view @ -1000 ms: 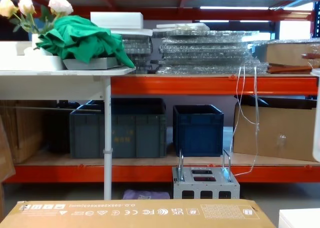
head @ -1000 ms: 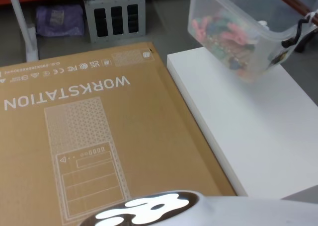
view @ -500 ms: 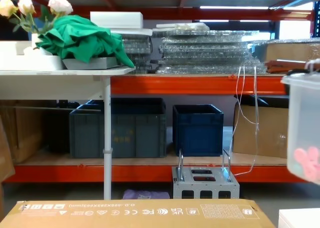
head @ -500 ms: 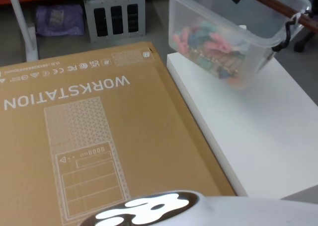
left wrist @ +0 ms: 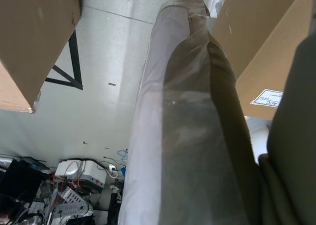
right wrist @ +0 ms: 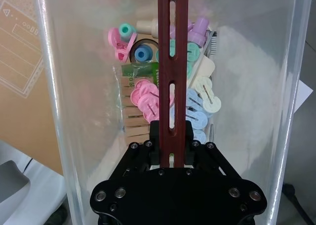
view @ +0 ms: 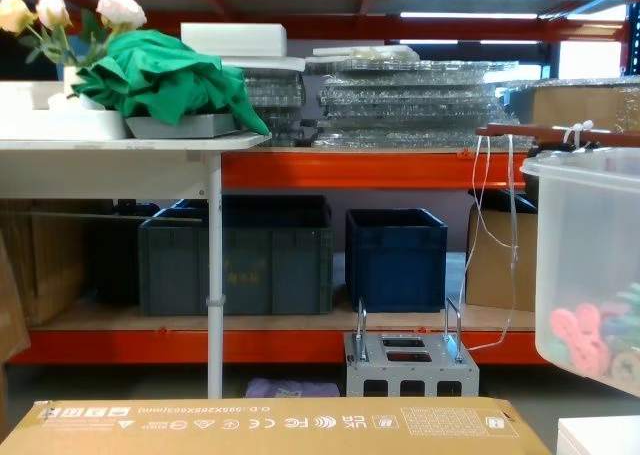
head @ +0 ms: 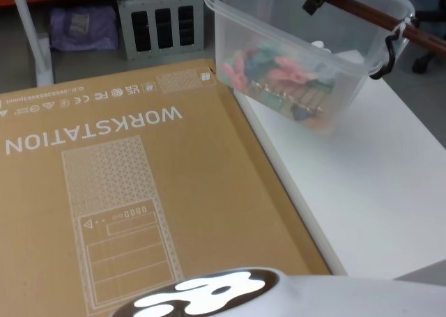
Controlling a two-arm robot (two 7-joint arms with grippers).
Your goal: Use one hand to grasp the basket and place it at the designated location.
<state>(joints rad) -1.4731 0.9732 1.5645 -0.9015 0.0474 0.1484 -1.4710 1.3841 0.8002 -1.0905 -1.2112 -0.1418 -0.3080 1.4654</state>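
Basket (head: 293,52) hung tilted over the far edge of the white table (head: 362,191), apparently clear of it. Right gripper (right wrist: 173,141) clenched on its reddish slotted handle (right wrist: 173,62). Clips (head: 293,87) heaped at the low side. Best handling, I judged: level it, stay over the table, lower slowly, and let go only once the base sat flat.

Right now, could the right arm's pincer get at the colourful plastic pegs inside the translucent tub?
Probably not: the right pincer is shut on the reddish-brown slotted handle of the translucent plastic tub, holding it up, and the colourful pegs lie below at its bottom.
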